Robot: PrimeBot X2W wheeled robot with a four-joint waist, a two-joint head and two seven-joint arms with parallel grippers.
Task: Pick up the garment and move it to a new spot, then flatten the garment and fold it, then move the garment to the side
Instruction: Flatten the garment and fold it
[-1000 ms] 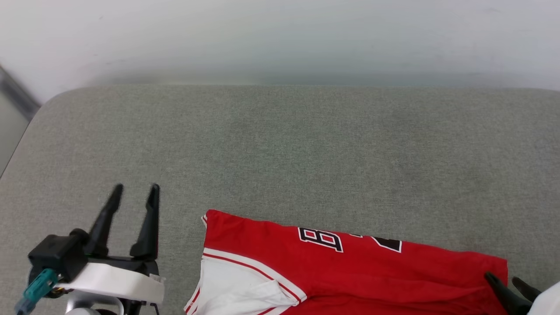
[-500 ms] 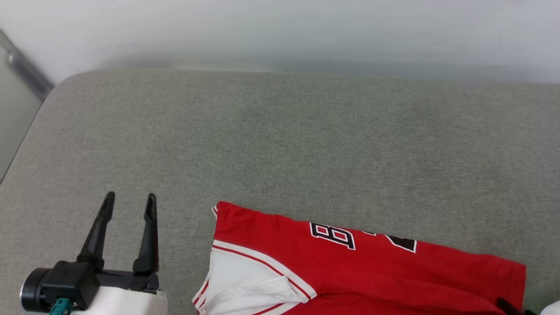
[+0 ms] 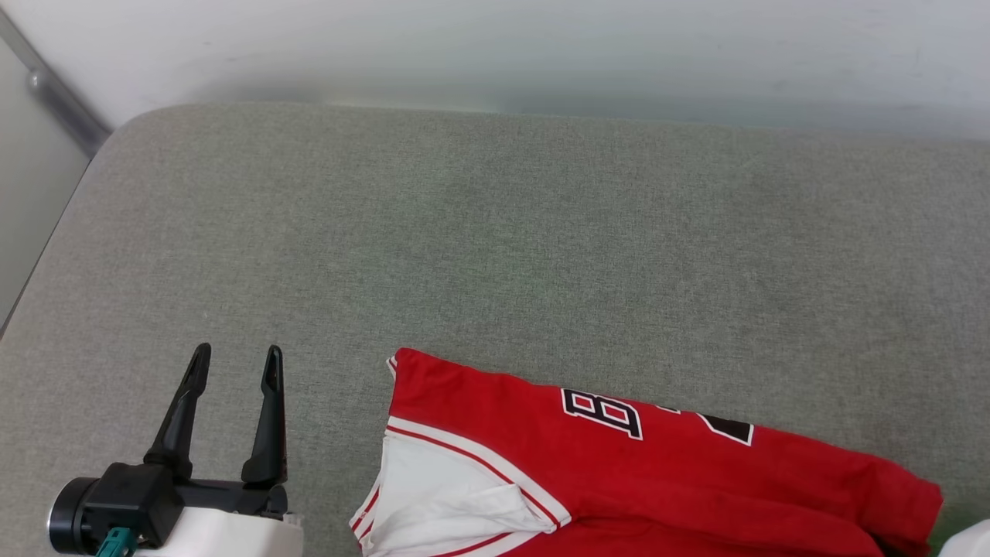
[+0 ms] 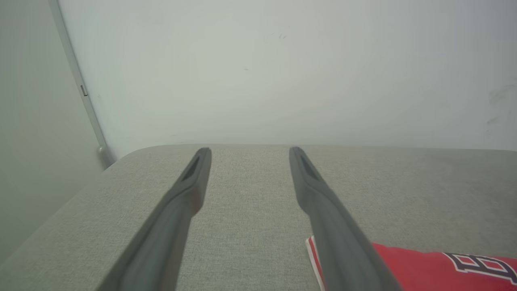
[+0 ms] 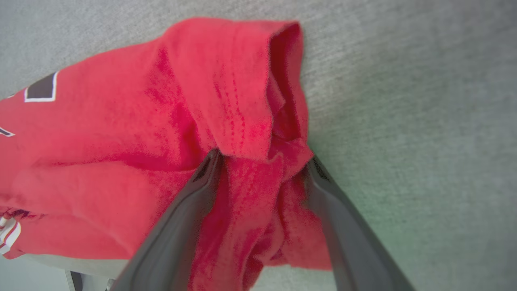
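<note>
The shirt (image 3: 619,464) lies at the near edge of the grey cushion (image 3: 495,232), with the right gripper (image 5: 263,158) spread astride its bunched corner and the left gripper (image 3: 237,353) spread, empty, beside its other end; a clean lift likely needs a deep bite at both ends.

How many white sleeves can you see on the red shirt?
1. The white sleeve lies at the left end of the garment, low in the head view. A second sleeve may be folded out of sight.
</note>
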